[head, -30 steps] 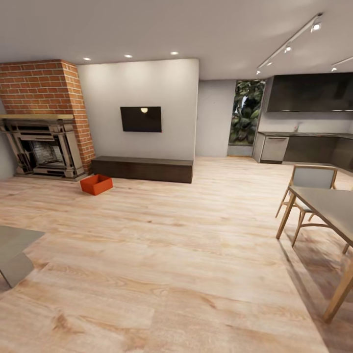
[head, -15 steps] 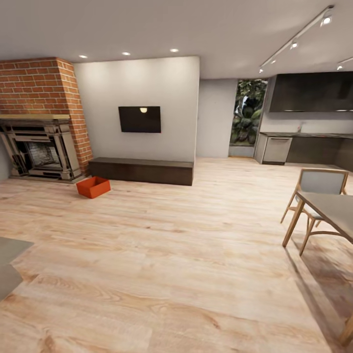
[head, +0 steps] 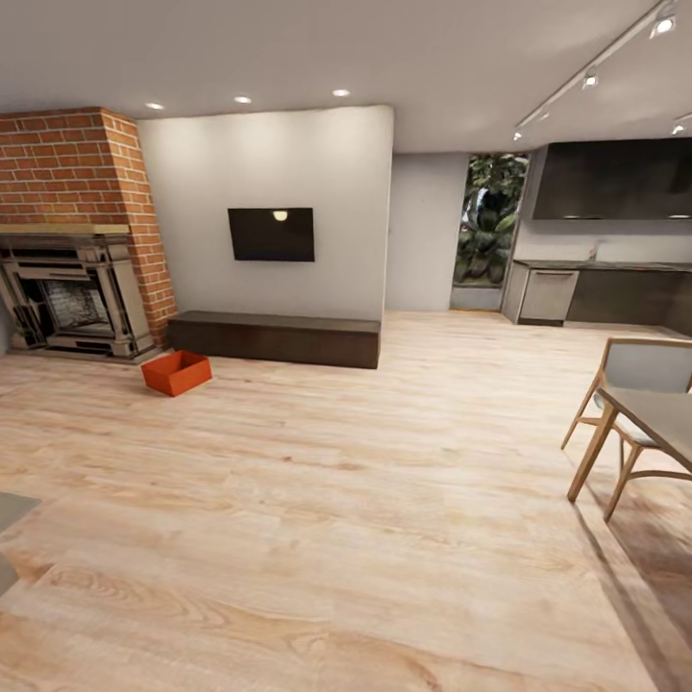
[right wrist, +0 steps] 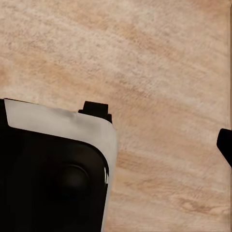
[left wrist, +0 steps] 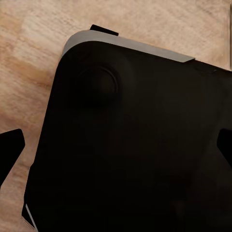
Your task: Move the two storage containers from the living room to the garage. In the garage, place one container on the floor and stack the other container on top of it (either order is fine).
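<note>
Looking from the head camera across the living room, one orange-red storage container (head: 177,372) sits on the light wood-plank floor (head: 346,500), far off toward the left, just in front of the stone fireplace (head: 72,303) under the red brick chimney (head: 82,168) and near the left end of a long dark low cabinet (head: 276,337). A black screen (head: 271,234) hangs on the white wall above that cabinet. To the right, a wooden chair (head: 639,404) stands at the corner of a grey-topped table (head: 663,413), and behind them runs a dark kitchen counter (head: 601,288) beside a window full of green leaves (head: 488,221). From the left wrist camera, the robot's black base (left wrist: 135,145) with a pale grey edge lies below, over the plank floor; dark finger tips (left wrist: 10,147) of the left gripper show at the picture's edges, well apart and holding nothing. From the right wrist camera, a corner of the same black base (right wrist: 53,174) sits over the wood floor (right wrist: 145,63), and a single dark tip (right wrist: 225,142) shows at the edge, so I cannot tell how far the right gripper is spread.
</note>
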Tool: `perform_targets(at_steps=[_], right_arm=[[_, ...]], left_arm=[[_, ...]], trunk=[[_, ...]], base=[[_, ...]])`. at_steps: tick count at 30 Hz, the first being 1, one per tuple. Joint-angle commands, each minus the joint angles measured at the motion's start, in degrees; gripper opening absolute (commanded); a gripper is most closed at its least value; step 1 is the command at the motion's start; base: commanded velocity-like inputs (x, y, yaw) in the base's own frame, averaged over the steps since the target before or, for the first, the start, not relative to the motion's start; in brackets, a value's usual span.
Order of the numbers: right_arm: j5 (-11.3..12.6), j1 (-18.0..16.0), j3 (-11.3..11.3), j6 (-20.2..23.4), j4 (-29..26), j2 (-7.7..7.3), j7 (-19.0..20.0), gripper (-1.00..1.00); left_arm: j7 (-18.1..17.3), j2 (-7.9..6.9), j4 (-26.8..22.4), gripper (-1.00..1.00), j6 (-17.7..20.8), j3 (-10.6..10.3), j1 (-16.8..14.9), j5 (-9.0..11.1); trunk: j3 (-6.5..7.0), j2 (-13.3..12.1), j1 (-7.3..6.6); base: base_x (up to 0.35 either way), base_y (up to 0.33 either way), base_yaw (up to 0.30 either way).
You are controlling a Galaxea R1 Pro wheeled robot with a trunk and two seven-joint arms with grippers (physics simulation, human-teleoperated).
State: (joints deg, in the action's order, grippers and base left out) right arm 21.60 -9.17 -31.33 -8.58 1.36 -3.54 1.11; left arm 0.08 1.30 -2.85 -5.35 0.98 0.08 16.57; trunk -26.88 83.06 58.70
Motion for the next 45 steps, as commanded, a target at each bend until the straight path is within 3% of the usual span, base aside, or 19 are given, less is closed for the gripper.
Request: perform_targets(at_steps=[1,45], right_arm=[[0.6,-0.1,-0.5,-0.3,0.2,0.02,0.1,1.00],[0.6,-0.1,-0.5,-0.3,0.2,0.02,0.1,1.00]], left_arm=[[0.0,0.01,-0.1,1.00,-0.1,0.1,0.0,0.2],[0.0,0.01,-0.1,1.00,-0.2,0.1,0.0,0.1]], trunk=[[-0.05,0.0,0.03],[-0.05,0.0,0.03]], base=[[0.322,0.000,0.000],[0.322,0.000,0.000]])
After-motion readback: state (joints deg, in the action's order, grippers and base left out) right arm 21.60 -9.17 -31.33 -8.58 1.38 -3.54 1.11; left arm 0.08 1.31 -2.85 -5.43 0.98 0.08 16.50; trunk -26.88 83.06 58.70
